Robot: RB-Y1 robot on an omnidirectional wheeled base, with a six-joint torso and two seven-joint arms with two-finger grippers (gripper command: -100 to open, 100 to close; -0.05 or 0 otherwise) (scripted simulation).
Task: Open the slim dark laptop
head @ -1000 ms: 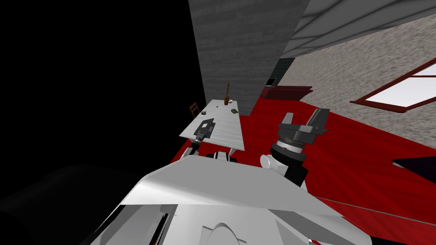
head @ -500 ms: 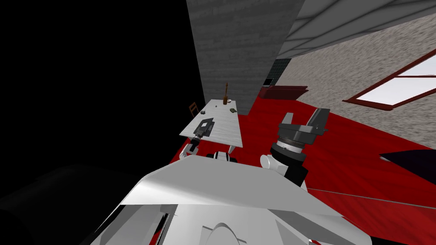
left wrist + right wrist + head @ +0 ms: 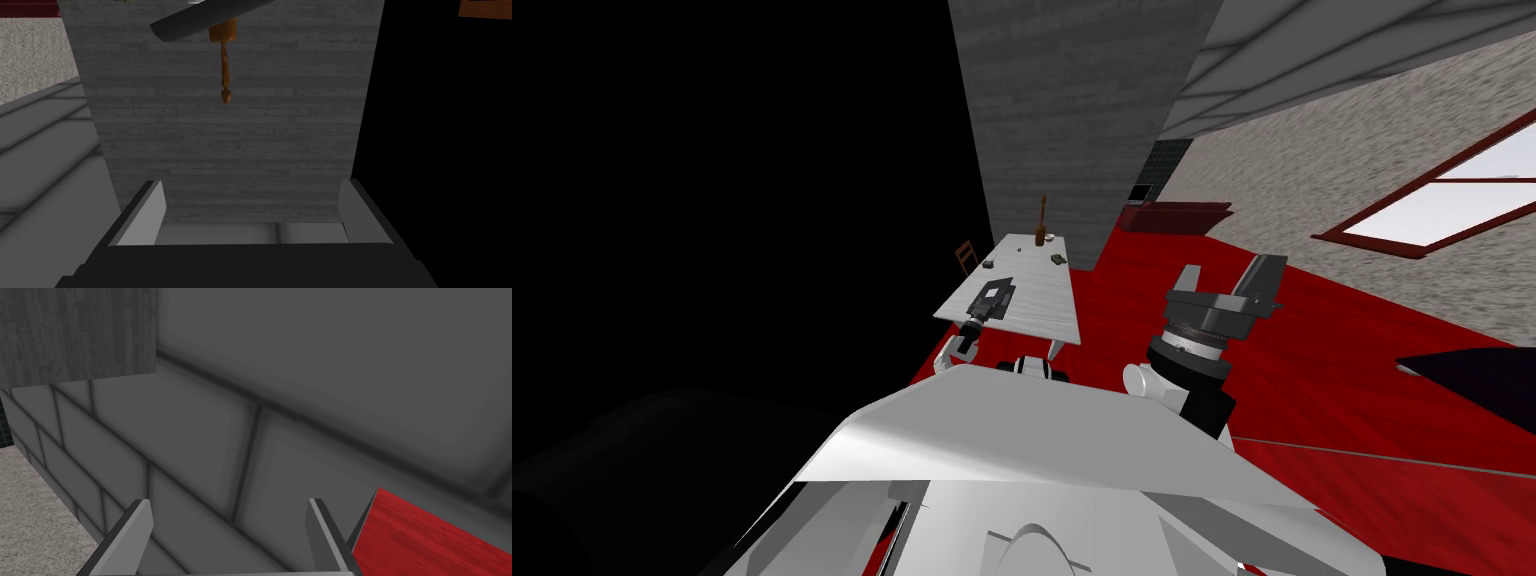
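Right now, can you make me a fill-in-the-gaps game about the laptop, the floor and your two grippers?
1. The dark laptop lies on top of a white ___.
2. The floor of the room is coloured ___.
3. The left gripper and the right gripper both have their fingers ___.

Missing words: table; red; open.
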